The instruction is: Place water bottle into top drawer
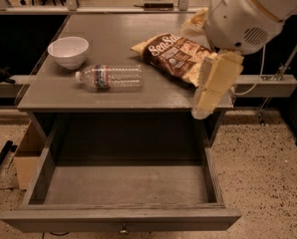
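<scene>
The water bottle (pixel 111 76) lies on its side on the grey table top (pixel 113 44), white cap to the left, just right of the white bowl. The top drawer (pixel 123 185) is pulled fully out below the table top and holds nothing; its small knob (pixel 123 229) shows at the bottom edge. My gripper (pixel 194 71) hangs from the white arm (pixel 243 14) over the table's right side, above the chip bag and well right of the bottle. Its cream fingers (pixel 213 83) are spread apart with nothing between them.
A white bowl (pixel 68 51) stands at the table's left. A brown SeaSalt chip bag (pixel 176 56) lies at the right, partly behind my arm. A cardboard box (pixel 26 156) stands on the floor left of the drawer. Speckled floor lies to the right.
</scene>
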